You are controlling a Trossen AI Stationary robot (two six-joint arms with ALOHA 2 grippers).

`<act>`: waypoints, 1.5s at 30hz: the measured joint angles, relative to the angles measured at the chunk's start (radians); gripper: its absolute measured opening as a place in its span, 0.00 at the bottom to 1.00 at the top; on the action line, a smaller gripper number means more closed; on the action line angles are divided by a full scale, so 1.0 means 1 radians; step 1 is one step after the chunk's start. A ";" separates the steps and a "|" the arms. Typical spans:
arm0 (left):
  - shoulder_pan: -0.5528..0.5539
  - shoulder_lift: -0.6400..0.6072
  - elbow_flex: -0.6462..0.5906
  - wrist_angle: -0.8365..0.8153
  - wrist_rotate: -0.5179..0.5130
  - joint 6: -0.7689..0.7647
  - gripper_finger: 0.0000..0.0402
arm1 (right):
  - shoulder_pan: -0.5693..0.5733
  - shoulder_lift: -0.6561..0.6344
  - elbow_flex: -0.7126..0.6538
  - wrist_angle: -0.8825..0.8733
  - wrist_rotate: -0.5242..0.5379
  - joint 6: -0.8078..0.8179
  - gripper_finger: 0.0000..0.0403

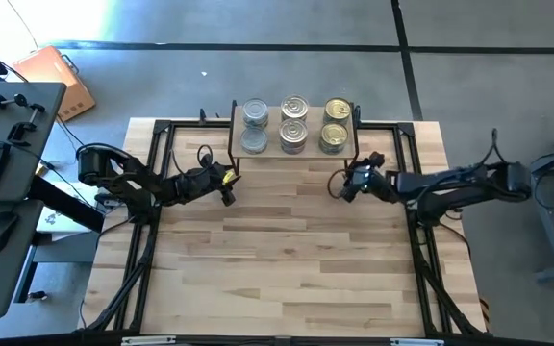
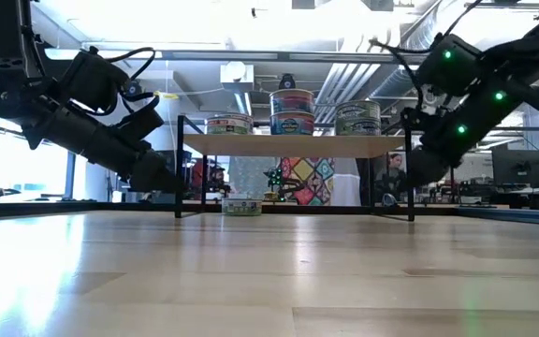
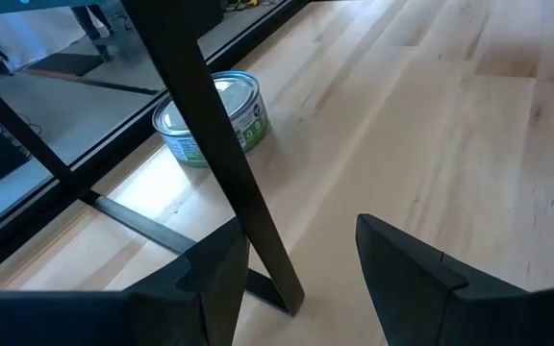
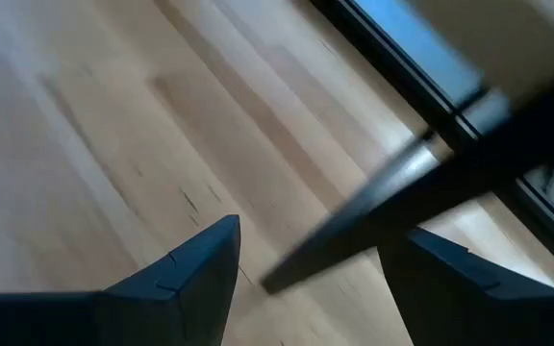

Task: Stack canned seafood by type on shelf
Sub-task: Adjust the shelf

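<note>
Six tins [image 1: 294, 123] show on the shelf [image 1: 294, 152] from above, in three columns by lid type; low view suggests the middle ones are stacked. One more tin [image 3: 214, 117] sits on the tabletop [image 1: 287, 259] under the shelf, behind a black leg [image 3: 221, 154]. Left gripper [image 1: 225, 185] hovers by the shelf's left front corner, jaws apart, empty. Right gripper [image 1: 348, 183] by the right front corner, also spread, holding nothing. Likely next: grip the shelf's front legs with both arms; pull the shelf toward the front, tins and all, leave the stray tin.
</note>
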 joint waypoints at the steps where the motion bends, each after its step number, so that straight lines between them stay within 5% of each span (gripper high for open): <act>1: 0.000 0.000 0.000 0.000 0.000 0.000 0.46 | -0.010 -0.013 0.000 0.013 -0.033 -0.027 0.59; 8: -0.013 0.000 -0.002 -0.007 -0.005 -0.001 0.46 | -0.014 -0.035 0.000 0.050 -0.176 -0.087 0.59; 45: -0.412 -0.002 -0.001 -0.244 0.011 -0.218 0.46 | 0.495 -0.034 0.001 -0.266 -0.144 0.516 0.59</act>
